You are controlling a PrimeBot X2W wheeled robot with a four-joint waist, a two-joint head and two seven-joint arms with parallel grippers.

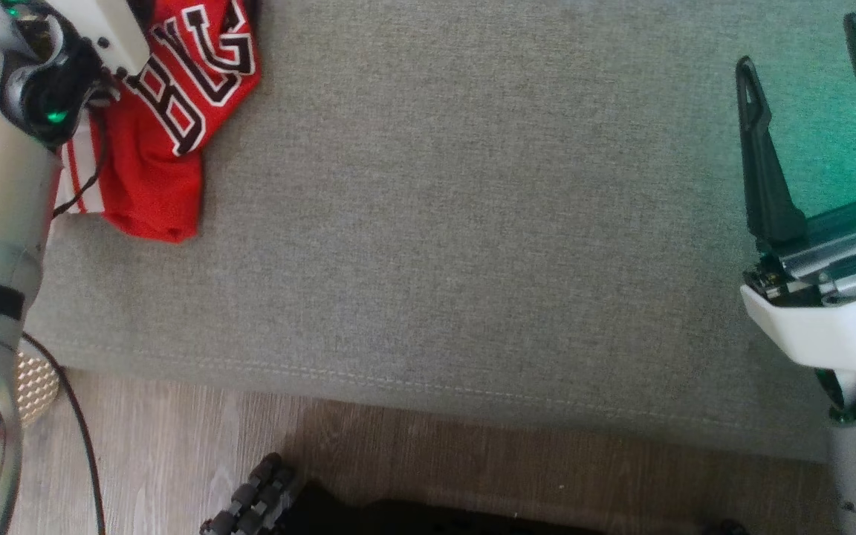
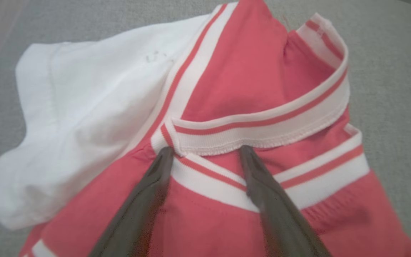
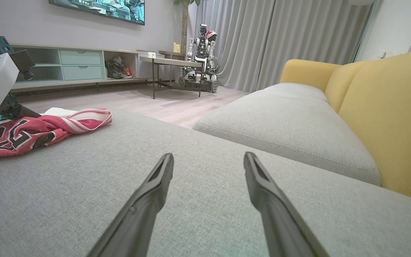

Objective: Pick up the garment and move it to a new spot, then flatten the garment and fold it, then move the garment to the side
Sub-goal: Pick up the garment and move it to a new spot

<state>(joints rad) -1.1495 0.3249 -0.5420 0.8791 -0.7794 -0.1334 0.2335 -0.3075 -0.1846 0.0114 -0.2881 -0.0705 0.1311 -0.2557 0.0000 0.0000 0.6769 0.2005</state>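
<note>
The garment (image 1: 168, 148) is a red jersey with black and white lettering, lying crumpled at the far left of the grey sofa seat (image 1: 472, 223). My left wrist housing (image 1: 101, 30) hovers over it. In the left wrist view my left gripper (image 2: 207, 151) is open, its fingertips (image 2: 166, 153) resting against the white-and-red striped trim of the garment (image 2: 248, 71); a white cloth part (image 2: 84, 107) spreads to the left. My right gripper (image 1: 802, 44) stands open over bare cushion at the right, holding nothing. The right wrist view has the right gripper (image 3: 208, 157) open, with the garment (image 3: 30, 132) far to its left.
The seat's front edge (image 1: 398, 383) drops to a wooden floor (image 1: 175, 446), where my dark base (image 1: 264, 498) shows. A yellow backrest (image 3: 387, 114) bounds the seat. Across the room stand a low cabinet (image 3: 77, 64), a table (image 3: 173, 64) and another robot (image 3: 202, 53).
</note>
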